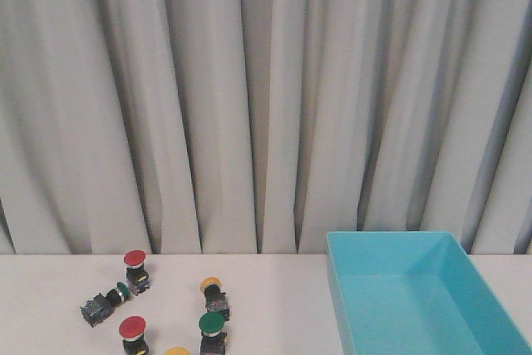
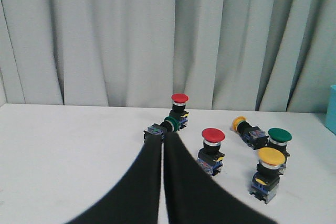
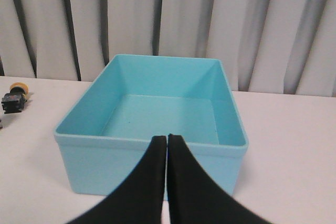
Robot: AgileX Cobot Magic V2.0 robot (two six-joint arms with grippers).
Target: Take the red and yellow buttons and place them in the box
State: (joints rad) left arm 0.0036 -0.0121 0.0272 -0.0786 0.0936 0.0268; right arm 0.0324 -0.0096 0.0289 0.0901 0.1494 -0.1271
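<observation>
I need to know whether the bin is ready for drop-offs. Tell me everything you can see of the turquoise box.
The box is a turquoise rectangular bin, seemingly smooth plastic, with sloping walls and a thickened rim. It sits upright and open-topped on the white table, toward the robot's right, apart from the buttons. Its floor is bare; nothing visible touches it besides the table.

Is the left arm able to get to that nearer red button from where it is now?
Probably yes. The left gripper is shut and empty, and the nearer red button stands upright just ahead, apart from the yellow button beside it. The fingers would need to open first.
</observation>
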